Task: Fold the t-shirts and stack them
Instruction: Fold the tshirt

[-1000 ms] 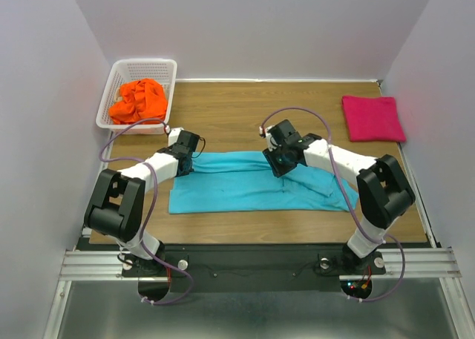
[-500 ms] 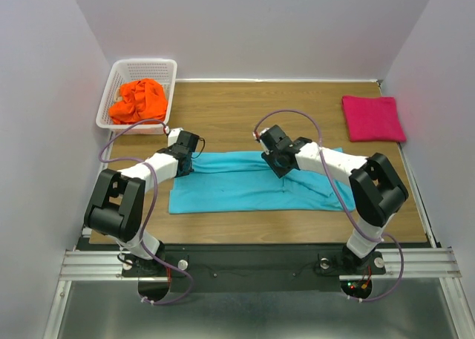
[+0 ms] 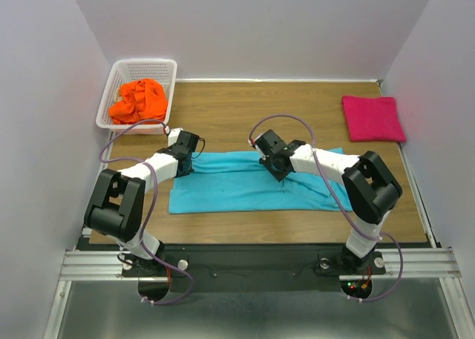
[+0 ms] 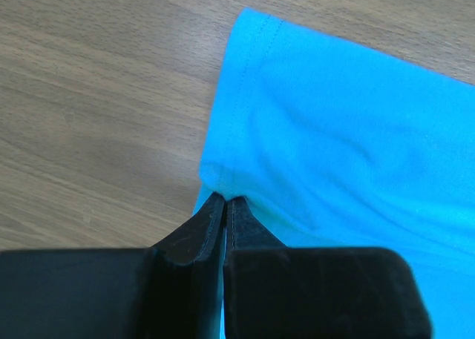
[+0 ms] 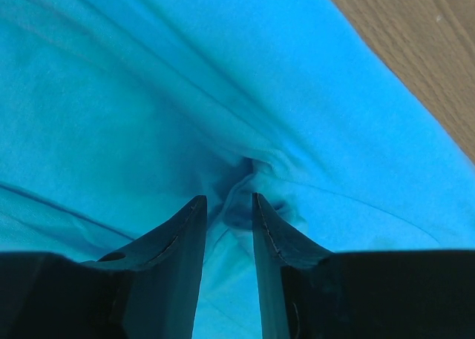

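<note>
The turquoise t-shirt [image 3: 237,187] lies spread as a long strip across the middle of the table. My left gripper [image 3: 187,163] is shut on its far left edge, and the left wrist view shows the tips [image 4: 225,198] pinching the hem of the cloth [image 4: 341,131]. My right gripper [image 3: 276,165] is over the shirt's upper middle. In the right wrist view its jaws [image 5: 228,199] stand a little apart with a puckered fold of the turquoise cloth [image 5: 111,94] lying between them, not yet gripped. The magenta t-shirt [image 3: 372,118] lies folded at the far right. The orange t-shirt [image 3: 138,100] lies crumpled in the basket.
The white lattice basket [image 3: 167,66] stands at the far left corner of the wooden table [image 3: 237,116]. White walls close in the left, back and right sides. Cables loop above both wrists.
My right gripper has moved left along the shirt's upper edge, and the shirt's right end still lies wrinkled. My left gripper has stayed put on the left edge.
</note>
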You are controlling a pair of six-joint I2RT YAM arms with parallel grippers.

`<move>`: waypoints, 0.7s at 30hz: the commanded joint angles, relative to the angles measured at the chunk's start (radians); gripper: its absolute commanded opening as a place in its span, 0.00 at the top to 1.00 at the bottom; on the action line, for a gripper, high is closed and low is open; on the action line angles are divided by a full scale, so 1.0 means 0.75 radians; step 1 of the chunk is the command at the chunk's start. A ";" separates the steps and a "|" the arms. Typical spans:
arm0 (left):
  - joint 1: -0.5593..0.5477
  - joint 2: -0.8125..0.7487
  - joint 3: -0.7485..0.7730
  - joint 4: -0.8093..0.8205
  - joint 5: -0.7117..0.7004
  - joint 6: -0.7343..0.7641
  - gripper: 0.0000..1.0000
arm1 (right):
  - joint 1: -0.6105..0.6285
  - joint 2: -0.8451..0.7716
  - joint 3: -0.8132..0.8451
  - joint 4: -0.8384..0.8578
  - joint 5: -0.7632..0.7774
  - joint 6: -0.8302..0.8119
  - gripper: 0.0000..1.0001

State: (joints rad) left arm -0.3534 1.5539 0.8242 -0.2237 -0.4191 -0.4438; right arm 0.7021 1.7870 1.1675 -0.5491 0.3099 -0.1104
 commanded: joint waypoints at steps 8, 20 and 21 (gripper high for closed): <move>-0.007 -0.016 -0.023 0.014 -0.020 -0.016 0.89 | 0.019 0.004 0.004 -0.023 0.131 -0.018 0.92; -0.005 -0.004 -0.017 0.000 -0.043 -0.028 0.89 | 0.017 -0.200 -0.045 -0.159 0.096 -0.010 0.99; -0.005 -0.004 -0.015 -0.002 -0.043 -0.028 0.89 | 0.017 -0.225 -0.049 -0.178 0.086 -0.008 0.99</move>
State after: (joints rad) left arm -0.3534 1.5551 0.8242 -0.2222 -0.4198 -0.4484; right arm 0.7074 1.6997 1.1320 -0.6186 0.3870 -0.1196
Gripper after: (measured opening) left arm 0.123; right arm 0.012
